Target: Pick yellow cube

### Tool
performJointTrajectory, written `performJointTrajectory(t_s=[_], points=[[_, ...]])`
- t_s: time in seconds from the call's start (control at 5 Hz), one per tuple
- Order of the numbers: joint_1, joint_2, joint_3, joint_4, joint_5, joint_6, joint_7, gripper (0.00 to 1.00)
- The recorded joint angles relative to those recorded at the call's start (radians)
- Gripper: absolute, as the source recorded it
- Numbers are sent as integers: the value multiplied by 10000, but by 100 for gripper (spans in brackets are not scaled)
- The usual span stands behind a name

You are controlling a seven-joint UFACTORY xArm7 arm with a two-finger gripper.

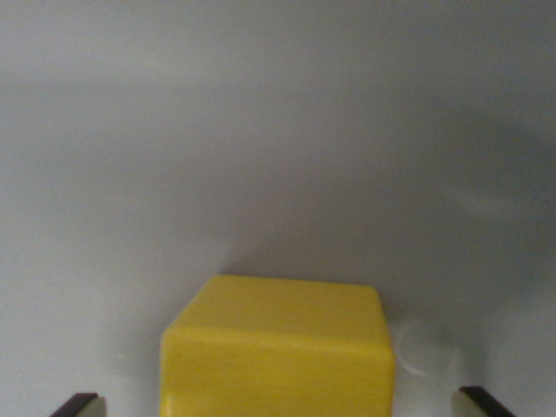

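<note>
Approach step. Yellow cube (276,347) sits on pale desk (261,130), low centre of wrist view, between the fingers (80,404), spread wide, clear of both sides. Next, likely: descend a little, then close evenly.

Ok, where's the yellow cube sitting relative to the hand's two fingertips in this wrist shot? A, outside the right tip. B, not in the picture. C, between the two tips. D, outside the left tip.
C: the yellow cube sits bottom centre, with one dark fingertip on each side of it, clear gaps showing.
</note>
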Motion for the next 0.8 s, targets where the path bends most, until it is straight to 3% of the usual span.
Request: performJointTrajectory(t_s=[0.2,0.4,0.8], points=[[0,0,0,0,0,0,0,0],[0,0,0,0,0,0,0,100],[0,-4,0,9,0,13,1,100]])
